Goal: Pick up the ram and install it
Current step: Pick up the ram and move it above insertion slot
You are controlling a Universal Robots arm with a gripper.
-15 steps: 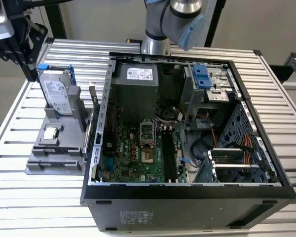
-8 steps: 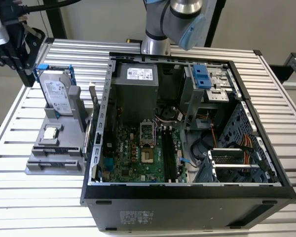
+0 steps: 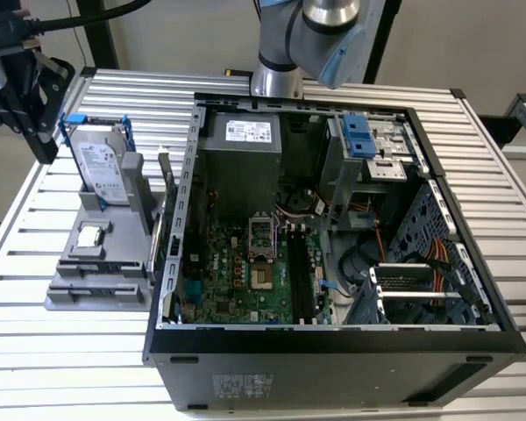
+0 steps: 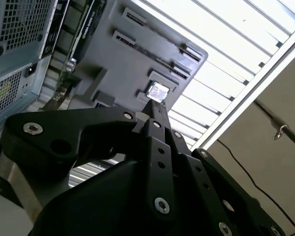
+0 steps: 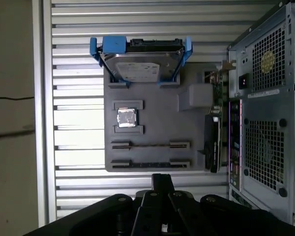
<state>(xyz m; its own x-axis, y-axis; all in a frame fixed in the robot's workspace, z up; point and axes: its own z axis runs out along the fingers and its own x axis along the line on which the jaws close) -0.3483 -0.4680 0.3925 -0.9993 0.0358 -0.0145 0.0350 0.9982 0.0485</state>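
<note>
Grey tray (image 5: 160,123) holds ram (image 5: 150,163), processor (image 5: 127,118) and white-labelled hard drive (image 5: 140,69).

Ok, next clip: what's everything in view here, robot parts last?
Table: one, silver, slatted, under everything.
Case: one, black, open, mid-table.
Holder: one, grey, at the exterior view's left of the case.
Hard drive: one, silver in a blue bracket, propped on the holder.
Processor: one, silver, in a holder recess.
Ram: dark, edge-on in holder slots, count unclear.
Card: one, dark, on edge at the holder's case side.
Arm: one, silver and blue, beyond the case.
Gripper: one, black, shut, empty, above the holder.
</note>
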